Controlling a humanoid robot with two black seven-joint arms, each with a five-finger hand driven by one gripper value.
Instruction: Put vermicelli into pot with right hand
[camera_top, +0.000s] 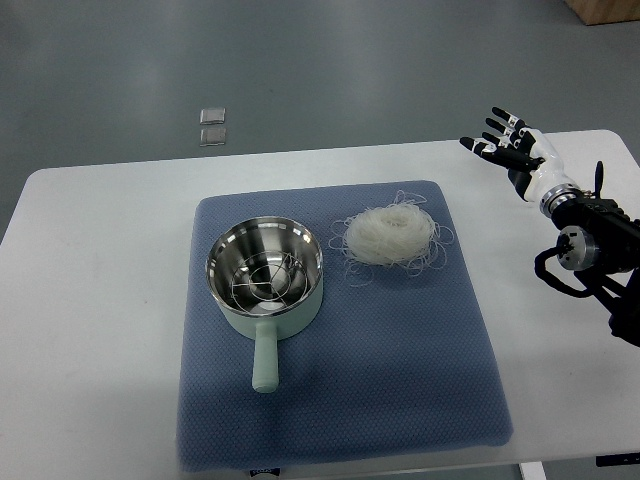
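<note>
A white nest of vermicelli (391, 236) lies on the blue mat (400, 380), just right of the pot. The pale green pot (266, 279) has a shiny steel inside and a handle pointing toward the near edge; a round wire insert shows in it. My right hand (503, 141) hovers over the table's far right corner, fingers spread and holding nothing, well to the right of the vermicelli. Its arm comes in from the right edge. The left arm does not show.
The white table (100, 300) carries the mat in its middle. Two small clear squares (212, 127) lie on the grey floor beyond the table's far edge. A brown box corner (605, 10) shows at the top right.
</note>
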